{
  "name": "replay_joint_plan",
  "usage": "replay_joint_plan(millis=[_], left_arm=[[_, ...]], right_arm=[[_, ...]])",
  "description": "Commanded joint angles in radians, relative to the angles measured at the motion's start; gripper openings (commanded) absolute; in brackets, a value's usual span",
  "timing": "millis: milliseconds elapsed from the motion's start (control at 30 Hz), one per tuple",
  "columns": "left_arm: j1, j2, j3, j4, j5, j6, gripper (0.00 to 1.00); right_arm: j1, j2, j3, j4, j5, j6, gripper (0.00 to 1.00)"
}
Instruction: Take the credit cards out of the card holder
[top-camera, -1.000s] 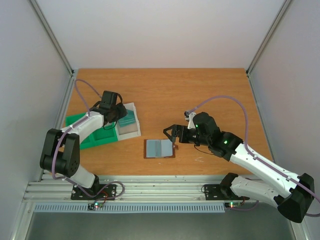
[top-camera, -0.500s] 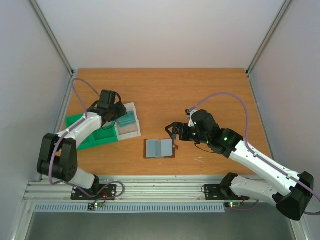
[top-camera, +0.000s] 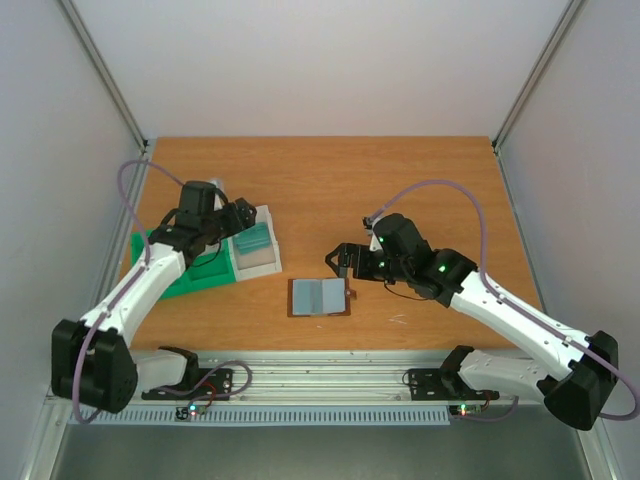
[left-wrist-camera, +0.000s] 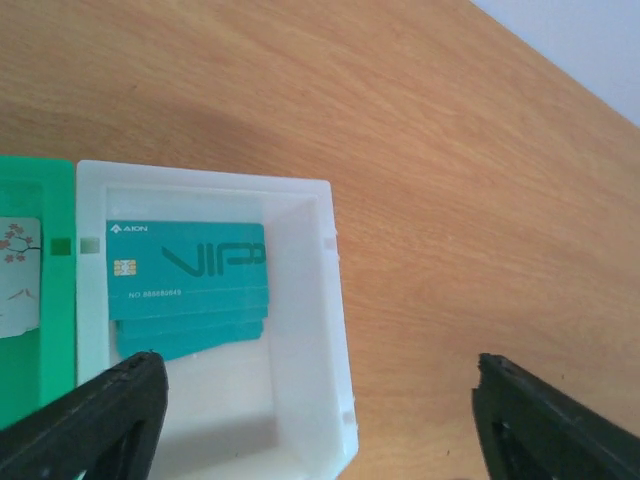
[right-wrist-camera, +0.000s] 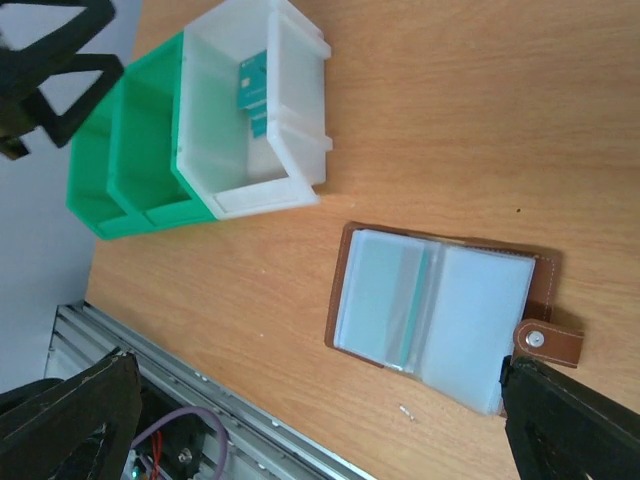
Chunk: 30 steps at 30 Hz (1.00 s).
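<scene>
The card holder (top-camera: 320, 297), a brown leather wallet, lies open on the table with grey-blue pockets (right-wrist-camera: 440, 310) up and its snap tab (right-wrist-camera: 545, 340) at one end. A teal edge (right-wrist-camera: 415, 300) shows inside a pocket. Several teal credit cards (left-wrist-camera: 185, 285) lie stacked in the white bin (left-wrist-camera: 300, 330) of the tray. A white card with small marks (left-wrist-camera: 18, 275) lies in the green compartment beside it. My left gripper (left-wrist-camera: 315, 430) hangs open and empty above the bin's corner (top-camera: 238, 215). My right gripper (top-camera: 340, 272) stands open by the holder's tab end, holding nothing (right-wrist-camera: 320, 420).
The green and clear compartment tray (top-camera: 190, 270) sits at the left of the table, with its clear bin (right-wrist-camera: 255, 110) nearest the wallet. A metal rail (right-wrist-camera: 200, 400) runs along the table's near edge. A small pale scrap (right-wrist-camera: 407, 411) lies beside the wallet.
My left gripper has opened wide and drawn up above the clear bin. The right gripper has shifted slightly back and stays open beside the wallet.
</scene>
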<state>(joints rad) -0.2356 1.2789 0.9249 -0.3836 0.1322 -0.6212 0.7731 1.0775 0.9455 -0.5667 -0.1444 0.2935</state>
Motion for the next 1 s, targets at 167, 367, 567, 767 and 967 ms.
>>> replay_joint_plan(millis=[167,367,567,767,967], left_arm=[[0.004,-0.223,-0.122,-0.085,0.131,0.011,0.99],[0.002,-0.327,-0.210,-0.094,0.282,-0.017,0.97],[-0.010,-0.381,-0.282,-0.076,0.379,-0.049,0.91],[-0.047,-0.399,-0.331,-0.049,0.408,-0.079,0.77],[-0.093,-0.389,-0.351,-0.044,0.399,-0.077,0.71]], right_arm=[[-0.004,0.097,0.009,0.033,-0.091,-0.009,0.96],[-0.003,0.191,-0.032,0.108,-0.156,0.022,0.74],[0.008,0.243,-0.087,0.199,-0.180,0.045,0.44],[0.012,0.343,-0.096,0.269,-0.225,0.024,0.34],[0.012,0.452,-0.099,0.303,-0.229,0.021,0.27]])
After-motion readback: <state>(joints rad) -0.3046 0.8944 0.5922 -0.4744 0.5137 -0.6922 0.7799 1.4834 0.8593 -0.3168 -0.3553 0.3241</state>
